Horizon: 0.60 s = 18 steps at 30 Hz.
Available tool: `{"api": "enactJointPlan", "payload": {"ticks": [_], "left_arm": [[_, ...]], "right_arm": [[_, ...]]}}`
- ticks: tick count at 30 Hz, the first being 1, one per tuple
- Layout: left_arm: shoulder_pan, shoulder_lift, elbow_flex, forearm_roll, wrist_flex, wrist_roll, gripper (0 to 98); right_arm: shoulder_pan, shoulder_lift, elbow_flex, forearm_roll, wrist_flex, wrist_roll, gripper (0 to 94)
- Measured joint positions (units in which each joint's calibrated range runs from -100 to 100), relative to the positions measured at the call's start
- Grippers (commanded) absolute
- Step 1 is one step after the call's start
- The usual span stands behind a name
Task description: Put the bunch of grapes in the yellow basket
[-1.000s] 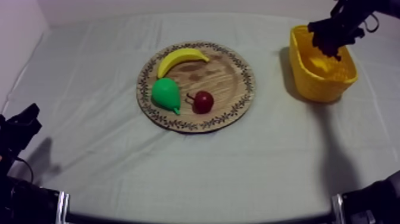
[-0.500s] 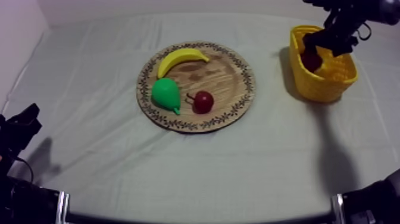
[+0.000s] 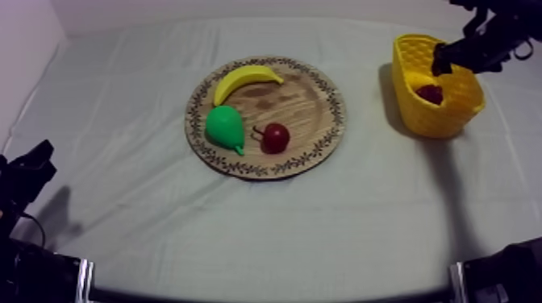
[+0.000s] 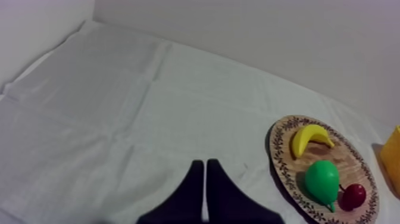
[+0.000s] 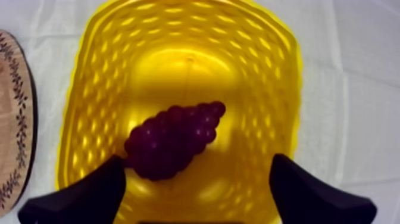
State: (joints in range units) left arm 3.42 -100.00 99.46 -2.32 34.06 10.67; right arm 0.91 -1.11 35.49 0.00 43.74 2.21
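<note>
The dark purple bunch of grapes (image 5: 174, 138) (image 3: 430, 93) lies on the floor of the yellow basket (image 5: 89, 101) (image 3: 427, 113) at the table's right. My right gripper (image 5: 196, 193) (image 3: 456, 58) hangs above the basket, open, fingers wide apart and empty. The round wooden board (image 3: 310, 105) (image 4: 348, 158) holds a banana (image 3: 244, 80) (image 4: 312, 139), a green pear (image 3: 223, 127) (image 4: 322, 182) and a small red fruit (image 3: 276, 137) (image 4: 354, 195). My left gripper (image 4: 205, 170) (image 3: 32, 165) rests at the near left, its fingers together as a narrow wedge.
Grey-white cloth (image 3: 161, 209) covers the table, with open room between board and basket and across the front. The board's patterned rim (image 5: 15, 119) shows just beside the basket.
The right gripper has let go of the grapes, which now lie in the basket. It has drawn back to the right. The left arm has not moved.
</note>
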Motion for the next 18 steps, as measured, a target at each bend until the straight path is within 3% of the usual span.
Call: {"api": "enactJointPlan", "payload": {"ticks": [9, 13, 18], "left_arm": [[0.0, 0.0, 0.0, 0.0, 0.0, 0.0, 0.0], [0.0, 0.0, 0.0, 0.0, 0.0, 0.0, 0.0], [0.0, 0.0, 0.0, 0.0, 0.0, 0.0, 0.0]], "right_arm": [[0.0, -17.9, 18.4, -3.0, -9.2, 4.4, 30.0], [-1.1, -26.9, 27.9, -3.1, -10.0, 5.1, 18.4], [-1.5, -38.6, 38.2, -5.5, -10.2, 7.0, 4.5]]}}
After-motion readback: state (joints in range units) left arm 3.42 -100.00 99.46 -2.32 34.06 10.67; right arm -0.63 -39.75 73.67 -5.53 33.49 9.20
